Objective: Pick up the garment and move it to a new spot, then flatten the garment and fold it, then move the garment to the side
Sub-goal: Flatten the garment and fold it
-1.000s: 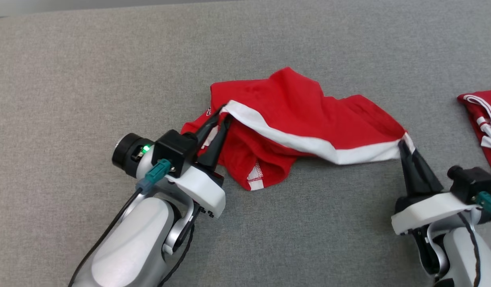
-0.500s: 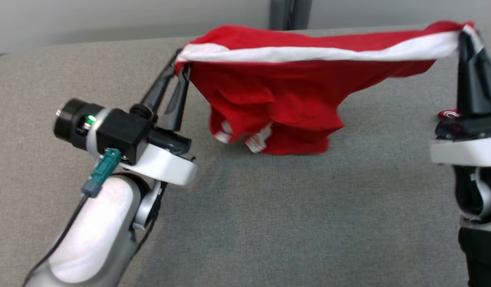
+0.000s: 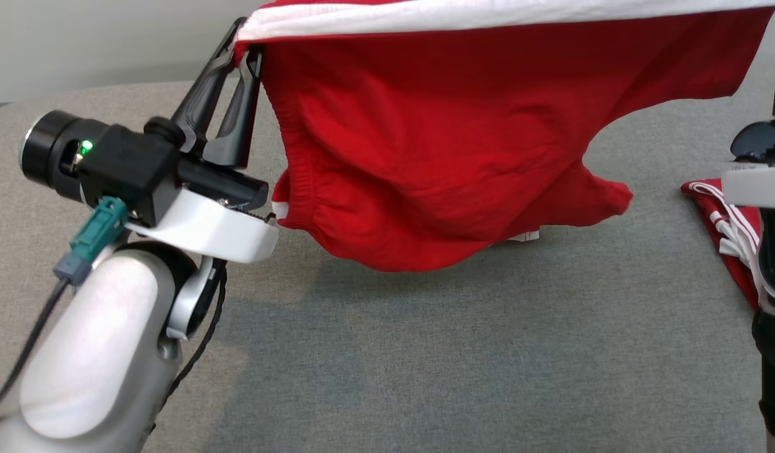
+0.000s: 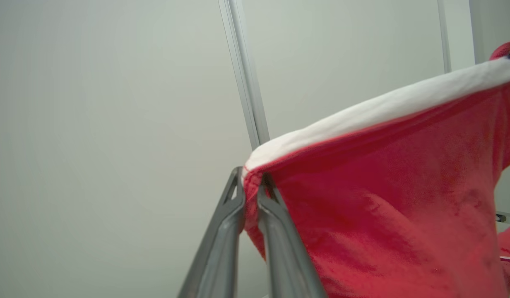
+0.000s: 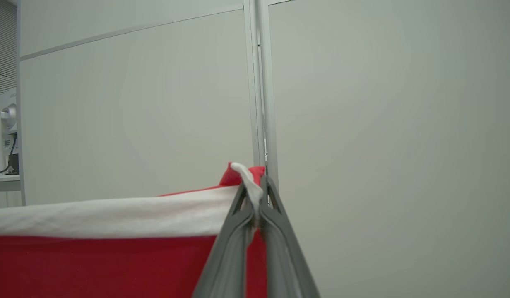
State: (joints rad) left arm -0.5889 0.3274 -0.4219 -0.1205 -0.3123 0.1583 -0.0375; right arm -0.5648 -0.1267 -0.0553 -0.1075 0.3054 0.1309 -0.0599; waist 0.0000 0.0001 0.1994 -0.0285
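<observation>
The garment [image 3: 450,138] is red with a white band along its top edge. It hangs in the air above the grey surface [image 3: 463,365], stretched between both arms. My left gripper [image 3: 244,39] is shut on its left top corner, and the left wrist view has the cloth [image 4: 395,198] pinched between the fingers [image 4: 226,231]. My right gripper [image 5: 255,207] is shut on the white band [image 5: 114,217] at the other corner. The right arm's wrist [image 3: 758,176] stands at the head view's right edge, its fingertips out of that view. The garment's lowest fold hangs just above the surface.
A second red and white garment [image 3: 727,233] lies on the grey surface at the right, behind my right arm. A pale wall with a vertical metal strip [image 5: 261,82] stands beyond the surface.
Both grippers have lifted the garment off the surface and pulled it taut between them. It now hangs free. The head view has also tilted up.
</observation>
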